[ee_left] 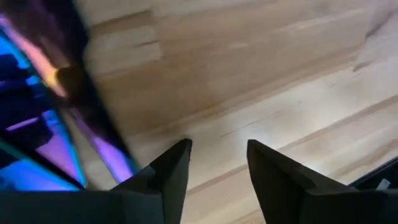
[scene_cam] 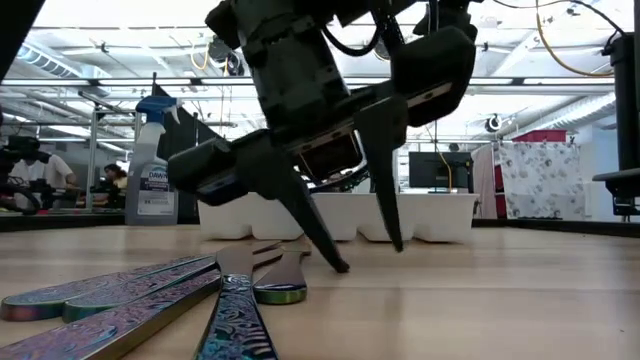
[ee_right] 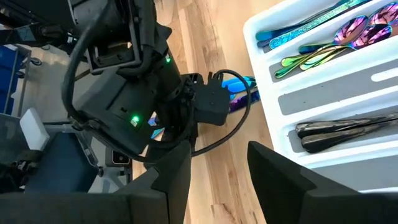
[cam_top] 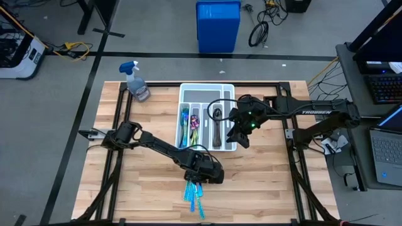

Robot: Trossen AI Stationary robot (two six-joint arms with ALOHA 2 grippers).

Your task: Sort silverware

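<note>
Nearest on the wooden table (cam_top: 264, 188): loose iridescent silverware (cam_top: 193, 193), left gripper (scene_cam: 365, 255) parted, empty, beside it. Farther: white tray (cam_top: 229, 88) holding sorted cutlery; right gripper (cam_top: 239, 139) parted above tray edge. Beyond: spray bottle (cam_top: 136, 81), blue bin (cam_top: 218, 25).

Bare table (cam_top: 264, 188) right of loose silverware (cam_top: 195, 194), tray (cam_top: 182, 94) behind

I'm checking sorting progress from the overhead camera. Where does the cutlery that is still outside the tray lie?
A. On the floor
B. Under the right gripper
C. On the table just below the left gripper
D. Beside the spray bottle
C: the loose blue silverware lies on the wood at the left gripper, apart from the white tray.
</note>
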